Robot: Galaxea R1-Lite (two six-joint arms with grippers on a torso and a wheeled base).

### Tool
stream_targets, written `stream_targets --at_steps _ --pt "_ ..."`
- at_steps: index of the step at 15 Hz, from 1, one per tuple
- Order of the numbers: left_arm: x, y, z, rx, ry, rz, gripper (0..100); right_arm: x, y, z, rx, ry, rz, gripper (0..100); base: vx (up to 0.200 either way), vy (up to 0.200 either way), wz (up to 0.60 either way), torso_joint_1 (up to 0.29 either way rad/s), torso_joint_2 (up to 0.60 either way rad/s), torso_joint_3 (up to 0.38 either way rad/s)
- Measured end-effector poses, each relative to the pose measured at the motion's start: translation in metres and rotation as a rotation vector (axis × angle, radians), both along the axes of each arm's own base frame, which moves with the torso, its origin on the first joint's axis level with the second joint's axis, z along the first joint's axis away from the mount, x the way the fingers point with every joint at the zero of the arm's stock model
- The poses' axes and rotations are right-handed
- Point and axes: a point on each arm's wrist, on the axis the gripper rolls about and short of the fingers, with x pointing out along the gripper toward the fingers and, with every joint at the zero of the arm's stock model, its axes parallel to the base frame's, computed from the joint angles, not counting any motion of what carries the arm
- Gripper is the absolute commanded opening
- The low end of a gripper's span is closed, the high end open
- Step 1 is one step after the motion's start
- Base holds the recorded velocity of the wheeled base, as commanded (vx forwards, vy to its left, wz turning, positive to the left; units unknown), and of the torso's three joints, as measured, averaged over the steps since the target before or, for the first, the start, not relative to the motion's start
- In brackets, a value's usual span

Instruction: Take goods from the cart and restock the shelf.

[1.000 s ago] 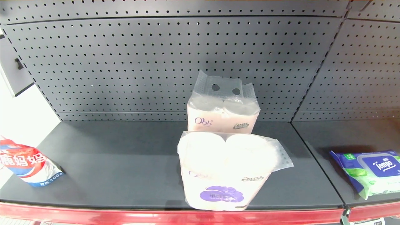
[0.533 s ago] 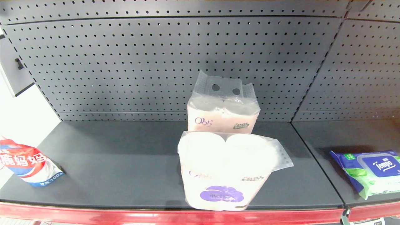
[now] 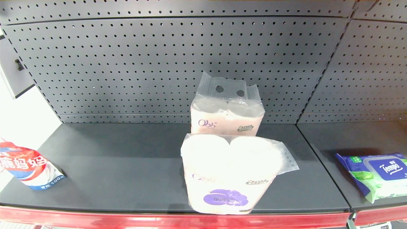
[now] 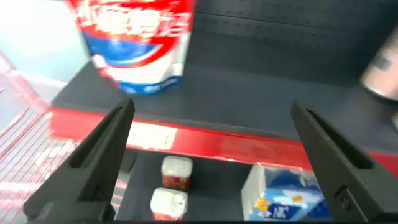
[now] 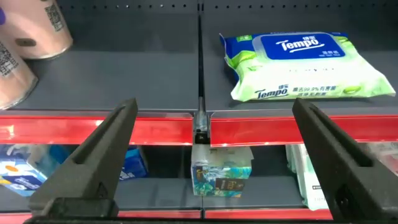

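L gripper (image 4: 211,107), R gripper (image 5: 214,104) wide open, empty, near shelf (image 3: 111,165) front edge — front toilet-roll pack (image 3: 227,171) at edge, rear toilet-roll pack (image 3: 226,114) behind it.

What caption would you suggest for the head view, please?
Front roll pack before rear roll pack on shelf; bag left, wet wipes right.

Light comes from above and in front of me, washing the top of the front tissue pack (image 3: 230,152) almost white and laying a soft shadow on the shelf (image 3: 127,165) behind the wipes pack (image 3: 378,175). My head view bows the shelf's red lip and the pegboard (image 3: 159,63) lines toward the edges. From my left wrist the red-and-white bag (image 4: 134,43) smears into blur; my right wrist view is crisp and evenly lit.
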Motion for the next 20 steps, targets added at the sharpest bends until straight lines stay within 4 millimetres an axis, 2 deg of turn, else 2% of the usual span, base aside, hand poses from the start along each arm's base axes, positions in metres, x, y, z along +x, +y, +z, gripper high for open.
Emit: stream_targets --at_steps 4,8,14,17,19,20 --pt "0.000 -0.002 0.003 0.008 -0.025 -0.066 100 0.000 0.000 0.000 0.001 0.001 0.000 100 0.000 0.000 0.00 0.000 0.00 0.000" --pt "-0.016 -0.002 0.043 0.033 -0.167 -0.106 100 0.000 0.000 0.000 0.002 0.001 0.000 100 0.000 0.000 0.00 0.000 0.00 0.000" --pt "-0.033 -0.003 0.073 0.051 -0.280 -0.126 100 0.000 0.000 0.000 0.002 0.001 0.000 100 0.000 0.000 0.00 0.000 0.00 0.000" --pt "-0.031 -0.003 0.070 0.046 -0.273 -0.129 100 0.000 0.000 0.000 0.002 0.001 0.000 100 0.000 0.000 0.00 0.000 0.00 0.000" --pt "-0.024 -0.003 0.059 0.044 -0.228 -0.139 100 0.000 0.000 0.000 0.002 0.001 0.000 100 0.000 0.000 0.00 0.000 0.00 0.000" --pt "-0.018 -0.003 0.046 0.042 -0.176 -0.143 100 0.000 0.000 0.000 0.002 0.001 0.001 100 0.000 0.000 0.00 0.000 0.00 0.000"
